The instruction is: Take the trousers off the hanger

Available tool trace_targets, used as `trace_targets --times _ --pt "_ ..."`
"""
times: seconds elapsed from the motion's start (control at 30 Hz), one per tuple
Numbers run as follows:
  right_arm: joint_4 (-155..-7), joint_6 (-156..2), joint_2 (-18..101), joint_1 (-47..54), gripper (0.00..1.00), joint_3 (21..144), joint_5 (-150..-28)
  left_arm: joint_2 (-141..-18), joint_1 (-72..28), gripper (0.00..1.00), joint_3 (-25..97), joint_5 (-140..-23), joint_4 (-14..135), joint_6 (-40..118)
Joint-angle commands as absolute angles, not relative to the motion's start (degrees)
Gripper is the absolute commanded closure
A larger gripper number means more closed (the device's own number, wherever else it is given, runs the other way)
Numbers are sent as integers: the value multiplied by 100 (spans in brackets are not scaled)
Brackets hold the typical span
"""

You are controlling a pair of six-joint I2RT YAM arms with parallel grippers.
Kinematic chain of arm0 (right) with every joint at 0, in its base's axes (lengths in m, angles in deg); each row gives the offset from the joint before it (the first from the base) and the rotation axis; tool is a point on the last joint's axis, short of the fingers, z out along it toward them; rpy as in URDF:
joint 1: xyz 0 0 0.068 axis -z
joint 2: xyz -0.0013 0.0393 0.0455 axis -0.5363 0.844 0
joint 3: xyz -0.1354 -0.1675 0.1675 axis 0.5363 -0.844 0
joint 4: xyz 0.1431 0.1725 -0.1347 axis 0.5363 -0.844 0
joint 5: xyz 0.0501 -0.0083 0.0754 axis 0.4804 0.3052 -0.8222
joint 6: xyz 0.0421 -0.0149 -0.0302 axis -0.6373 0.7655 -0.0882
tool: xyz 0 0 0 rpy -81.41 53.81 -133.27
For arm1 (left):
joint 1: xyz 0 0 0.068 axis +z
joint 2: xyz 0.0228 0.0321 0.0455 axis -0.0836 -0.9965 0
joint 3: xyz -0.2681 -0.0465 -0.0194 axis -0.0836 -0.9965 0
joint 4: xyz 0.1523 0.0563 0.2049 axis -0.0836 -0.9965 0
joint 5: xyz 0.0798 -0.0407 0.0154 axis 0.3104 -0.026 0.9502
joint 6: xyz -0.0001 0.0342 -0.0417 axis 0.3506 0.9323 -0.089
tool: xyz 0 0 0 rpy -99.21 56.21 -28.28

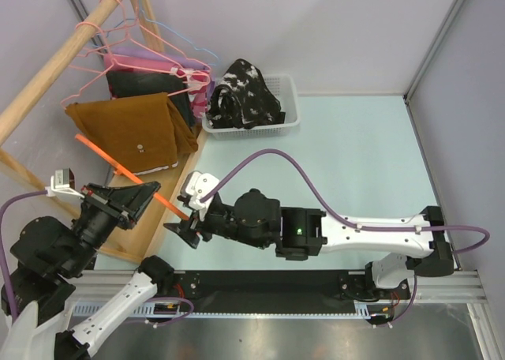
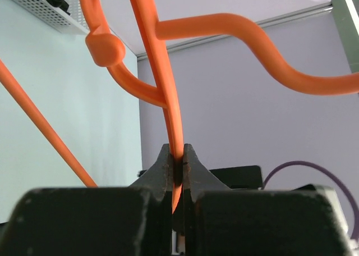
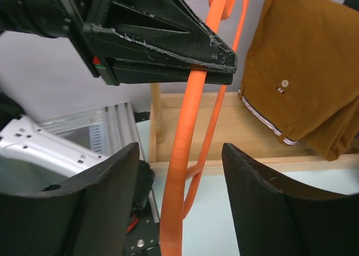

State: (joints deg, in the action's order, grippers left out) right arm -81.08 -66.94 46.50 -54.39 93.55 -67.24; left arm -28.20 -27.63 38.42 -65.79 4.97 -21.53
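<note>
Where the wooden rack [image 1: 47, 84] crosses the upper left of the overhead view, pink hangers [image 1: 118, 40] hang from its rail, carrying purple and black garments. Just below them, the rust-brown trousers [image 1: 130, 131] hang spread out, with the bar of the orange hanger [image 1: 118, 166] showing along their lower-left edge. Their small button [image 3: 284, 83] faces the right wrist camera.

At lower left, the left gripper [image 1: 150, 190] is clamped on the orange hanger. Its wrist view shows both fingertips [image 2: 168, 160] pressed against the orange wire just below the hook, with no gap.

Right of it, near the lower centre, the right gripper [image 1: 185, 224] straddles the same hanger. Its jaws stand apart, one on each side of the orange wire, and neither finger touches it. From that wrist, the left gripper's black body crosses the top of the frame, and the wooden rack base lies behind the hanger.

At upper centre, a white basket [image 1: 292, 107] sits on the pale table [image 1: 355, 163], just beside the rack. It holds the black trousers with white print [image 1: 245, 95], bunched up and rising above the rim.
</note>
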Motion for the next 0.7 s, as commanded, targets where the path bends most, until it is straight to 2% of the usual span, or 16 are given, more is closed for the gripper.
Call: trace_targets --times 0.0,0.13,0.23,0.27,0.33,0.37,0.43,0.5,0.53,0.6,0.63,0.67 --pt "-7791 -6182 4966 -5589 36 9657 -5983 -2996 -2728 100 4185 -6462 854 -2399" --pt "-7642 -6041 5098 -5616 45 9666 -5666 -3067 -2728 100 4361 -6391 863 -2399" --pt "-7423 -5944 5142 -5634 59 9622 -5481 -3111 -2728 100 4423 -6374 881 -2408" --pt "-7326 -5926 5160 -5634 75 9631 -5429 -3119 -2728 100 4423 -6365 890 -2443" --pt "-7273 -5882 5221 -5634 93 9666 -5323 -3093 -2728 100 4405 -6339 933 -2443" --pt "-7220 -5865 5239 -5642 100 9701 -5210 -3084 -2728 100 4388 -6321 986 -2426" --pt "-7194 -5821 5283 -5625 100 9710 -5208 -2971 -2728 98 4274 -6242 1100 -2356" --pt "-7132 -5794 5291 -5616 100 9736 -5217 -2856 -2728 86 4081 -6189 1302 -2285" --pt "-7149 -5803 5292 -5555 100 9754 -5313 -2751 -2728 73 4019 -6154 1355 -2267" --pt "-7167 -5899 5283 -5476 100 9815 -5340 -2645 -2728 58 3861 -6119 1443 -2180" --pt "-7263 -5943 5283 -5432 100 9850 -5523 -2558 -2728 44 3826 -6101 1443 -2136" --pt "-7281 -6013 5283 -5336 100 9877 -5577 -2513 -2728 40 3790 -6110 1469 -1996"
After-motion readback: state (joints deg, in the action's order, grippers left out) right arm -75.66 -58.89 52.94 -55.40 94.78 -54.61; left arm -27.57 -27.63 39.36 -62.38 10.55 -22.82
